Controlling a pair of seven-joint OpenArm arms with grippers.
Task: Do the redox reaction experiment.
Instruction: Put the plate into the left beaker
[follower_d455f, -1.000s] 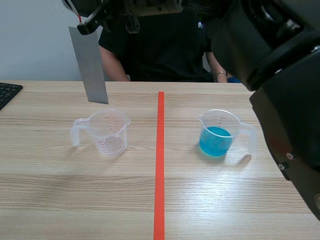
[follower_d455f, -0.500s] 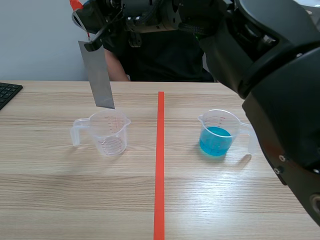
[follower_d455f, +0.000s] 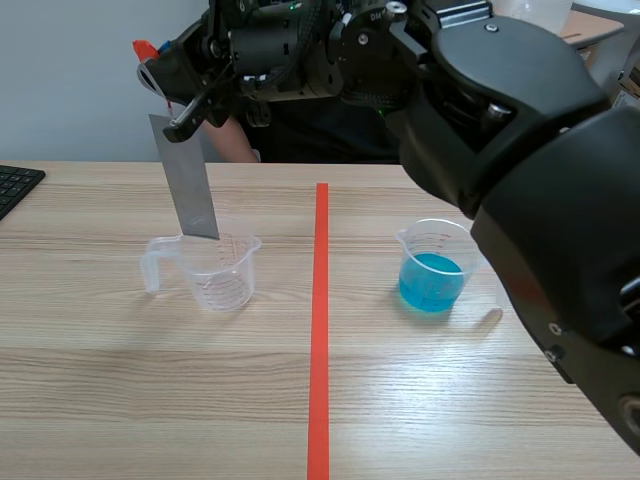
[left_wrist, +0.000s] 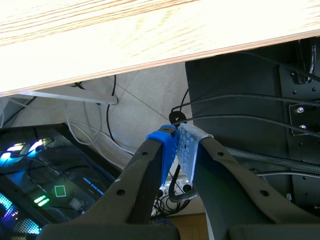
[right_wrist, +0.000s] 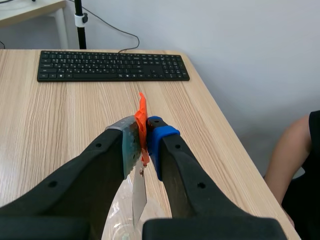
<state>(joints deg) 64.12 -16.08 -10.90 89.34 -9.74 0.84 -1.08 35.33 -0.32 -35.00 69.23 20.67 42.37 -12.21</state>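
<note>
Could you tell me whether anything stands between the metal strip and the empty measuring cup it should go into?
Nothing visible does. The metal strip hangs from the right hand over the empty measuring cup, its lower end at the open mouth. The cup of blue liquid stands apart, beyond the orange-red tape line.

The right arm (follower_d455f: 500, 130) swings lower and further across the table's far side, and now hides most of the person (follower_d455f: 232, 142) behind it. Its gripper (follower_d455f: 175, 118) brings the strip (follower_d455f: 184, 178) down. A second ago the strip's lower end hung clear above the empty cup (follower_d455f: 215, 272); now it reaches the cup's rim.
</note>
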